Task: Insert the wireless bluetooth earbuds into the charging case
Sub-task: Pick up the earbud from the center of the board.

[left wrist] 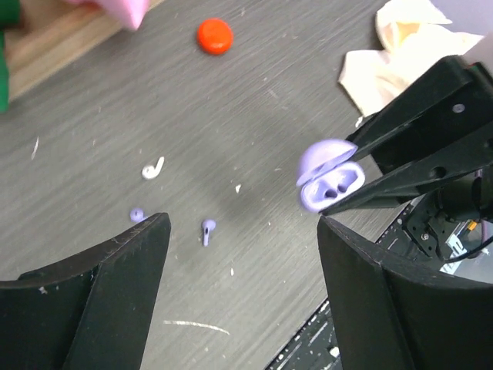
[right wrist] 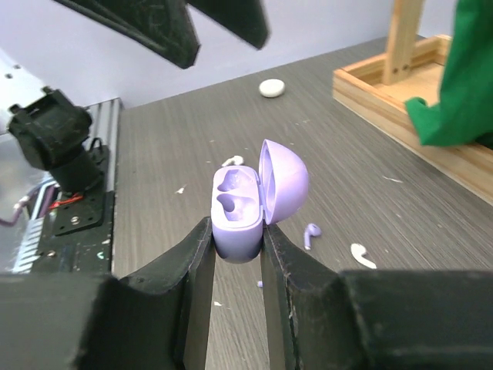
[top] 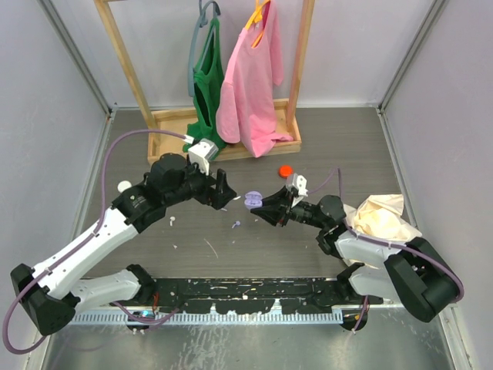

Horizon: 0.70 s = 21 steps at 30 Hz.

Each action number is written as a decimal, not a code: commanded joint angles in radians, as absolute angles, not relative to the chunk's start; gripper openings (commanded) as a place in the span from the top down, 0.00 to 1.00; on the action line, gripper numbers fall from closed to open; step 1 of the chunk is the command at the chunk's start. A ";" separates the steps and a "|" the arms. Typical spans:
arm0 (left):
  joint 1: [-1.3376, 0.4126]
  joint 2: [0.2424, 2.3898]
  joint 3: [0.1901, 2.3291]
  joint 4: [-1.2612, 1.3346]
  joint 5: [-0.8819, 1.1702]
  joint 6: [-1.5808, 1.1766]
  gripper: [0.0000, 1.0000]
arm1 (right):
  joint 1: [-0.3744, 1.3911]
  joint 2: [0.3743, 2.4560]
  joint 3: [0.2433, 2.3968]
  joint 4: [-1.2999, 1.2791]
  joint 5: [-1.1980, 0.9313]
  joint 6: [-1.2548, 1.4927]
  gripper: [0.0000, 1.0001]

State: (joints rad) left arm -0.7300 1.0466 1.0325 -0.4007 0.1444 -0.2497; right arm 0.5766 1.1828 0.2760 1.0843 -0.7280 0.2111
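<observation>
My right gripper (right wrist: 236, 233) is shut on the lavender charging case (right wrist: 237, 210), holding it above the table with the lid (right wrist: 285, 180) swung open. Both sockets look empty. The case (left wrist: 330, 179) also shows in the left wrist view and the top view (top: 253, 200). One lavender earbud (left wrist: 208, 229) lies on the table below and left of the case (top: 236, 224) (right wrist: 310, 233). A second small lavender piece (left wrist: 137, 214) lies just left of it. My left gripper (left wrist: 243, 226) hangs open above the table near the earbud, left of the case (top: 224, 190), with nothing between its fingers.
A red cap (top: 286, 170) lies behind the case. A cream cloth (top: 381, 217) is bunched at the right. A wooden rack (top: 177, 123) with green and pink garments stands at the back. A white disc (top: 124, 186) lies left; a white earbud-shaped piece (left wrist: 152, 168) lies near the lavender ones.
</observation>
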 commanded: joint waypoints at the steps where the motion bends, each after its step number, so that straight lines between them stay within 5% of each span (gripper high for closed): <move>1: -0.723 1.021 0.991 -0.465 0.029 -0.372 0.21 | 0.583 1.133 0.233 1.172 -0.526 0.186 0.99; 21: -0.779 1.318 0.942 -0.502 -0.057 -0.519 0.26 | 0.583 1.117 0.114 1.238 -0.139 0.110 0.99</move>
State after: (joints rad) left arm -0.7486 1.2301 0.8658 -0.4915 0.0059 -0.4927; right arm 0.5770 1.1442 0.1226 1.1557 -0.2276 0.1543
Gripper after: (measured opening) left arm 0.740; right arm 0.329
